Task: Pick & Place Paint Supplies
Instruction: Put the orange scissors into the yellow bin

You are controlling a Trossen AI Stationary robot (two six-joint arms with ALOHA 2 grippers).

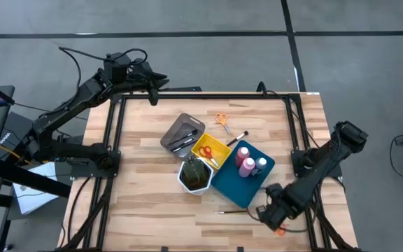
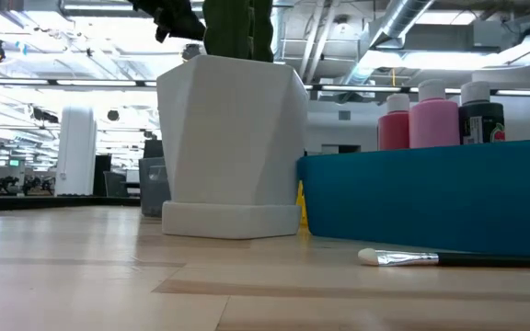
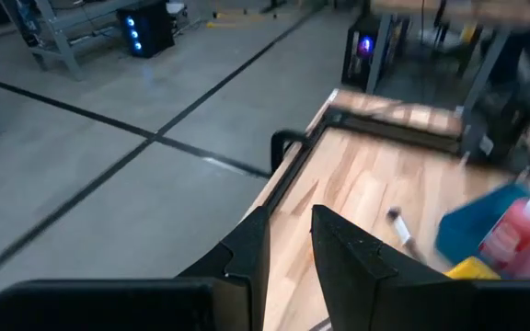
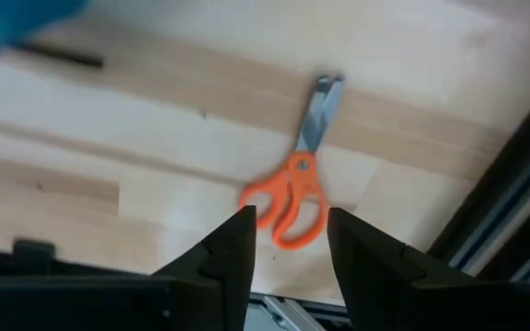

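Wooden table [image 1: 152, 203], dark bottle [image 2: 481, 115] label unreadable, possibly red print

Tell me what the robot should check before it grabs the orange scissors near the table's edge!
1. Right gripper open: ok, there is a gap between its fingers.
2. Gripper aimed at the orange scissors: ok, the handles show between its fingers in the right wrist view.
3. Scissors lying flat on the table with nothing on top: ok.
4. How high the gripper is above the scissors: cannot tell.
5. Room in the blue tray: ok, there is bare floor beside the pink bottles.
6. Left gripper out of the way: ok, it is at the table's far edge.
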